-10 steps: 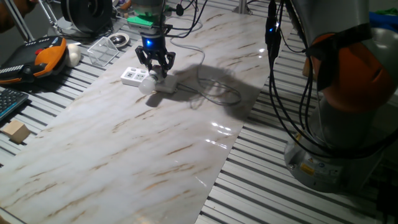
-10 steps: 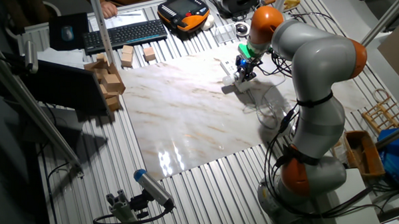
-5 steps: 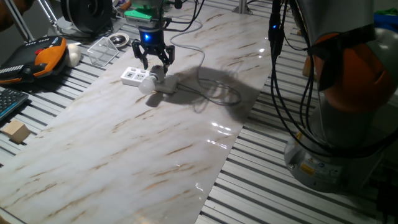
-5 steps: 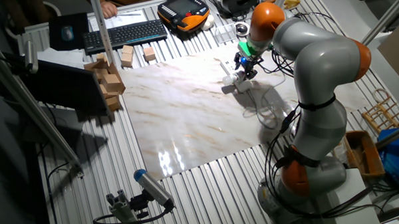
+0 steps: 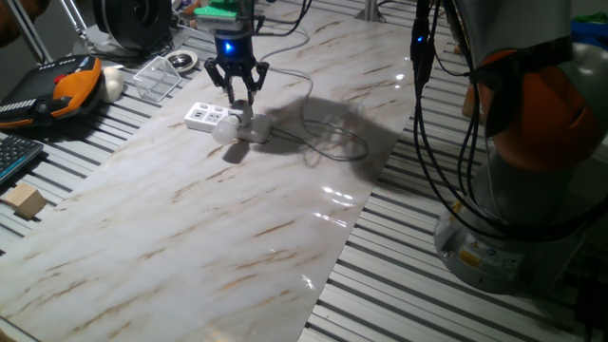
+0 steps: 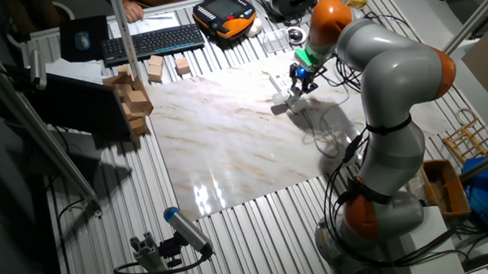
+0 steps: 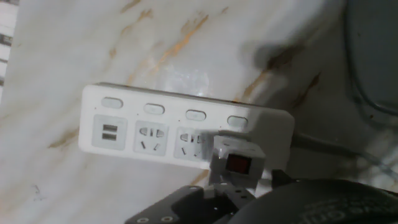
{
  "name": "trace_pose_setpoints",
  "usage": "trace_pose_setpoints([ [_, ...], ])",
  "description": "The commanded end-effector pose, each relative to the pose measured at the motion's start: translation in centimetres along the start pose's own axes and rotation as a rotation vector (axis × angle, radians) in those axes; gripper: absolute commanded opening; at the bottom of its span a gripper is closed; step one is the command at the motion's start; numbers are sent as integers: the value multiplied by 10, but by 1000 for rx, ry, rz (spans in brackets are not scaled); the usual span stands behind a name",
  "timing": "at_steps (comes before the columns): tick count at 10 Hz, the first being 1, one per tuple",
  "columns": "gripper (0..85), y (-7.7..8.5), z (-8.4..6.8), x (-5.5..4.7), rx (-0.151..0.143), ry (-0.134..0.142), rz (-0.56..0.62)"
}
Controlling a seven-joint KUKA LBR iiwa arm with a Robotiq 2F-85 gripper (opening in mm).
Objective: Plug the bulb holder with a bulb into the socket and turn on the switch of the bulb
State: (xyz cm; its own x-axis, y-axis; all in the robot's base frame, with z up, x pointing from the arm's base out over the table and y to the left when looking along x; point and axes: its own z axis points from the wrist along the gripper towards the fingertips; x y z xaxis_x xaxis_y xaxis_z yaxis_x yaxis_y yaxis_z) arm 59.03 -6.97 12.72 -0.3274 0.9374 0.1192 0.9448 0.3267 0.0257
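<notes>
Bulb holder (image 7: pixel 235 163) sits plugged into the socket (image 7: pixel 180 129) at the strip's 3 o'clock end, red switch (image 7: pixel 237 164) facing up for pressing. Gripper (image 5: pixel 237 88) hangs above, fingers apart, holding nothing. Bulb (image 5: pixel 224 130) looks unlit.

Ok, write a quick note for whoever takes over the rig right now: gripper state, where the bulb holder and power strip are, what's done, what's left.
Gripper: open, holding nothing, hovering just above the bulb holder.
Bulb holder: plugged into the power strip on the marble table, bulb pointing sideways off the strip and unlit.
Done: plugging in.
Left: press the red switch on the holder; check that the bulb lights.
</notes>
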Motion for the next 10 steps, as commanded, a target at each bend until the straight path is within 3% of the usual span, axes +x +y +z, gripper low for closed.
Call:
trace_pose_setpoints([
  [1, 0, 0, -1, -1, -3, 10, -19],
  [3, 0, 0, -1, -1, -1, -1, -31],
  [5, 0, 2, 2, -3, 12, -32, -33],
  [10, 0, 4, 8, -4, 13, -30, -21],
])
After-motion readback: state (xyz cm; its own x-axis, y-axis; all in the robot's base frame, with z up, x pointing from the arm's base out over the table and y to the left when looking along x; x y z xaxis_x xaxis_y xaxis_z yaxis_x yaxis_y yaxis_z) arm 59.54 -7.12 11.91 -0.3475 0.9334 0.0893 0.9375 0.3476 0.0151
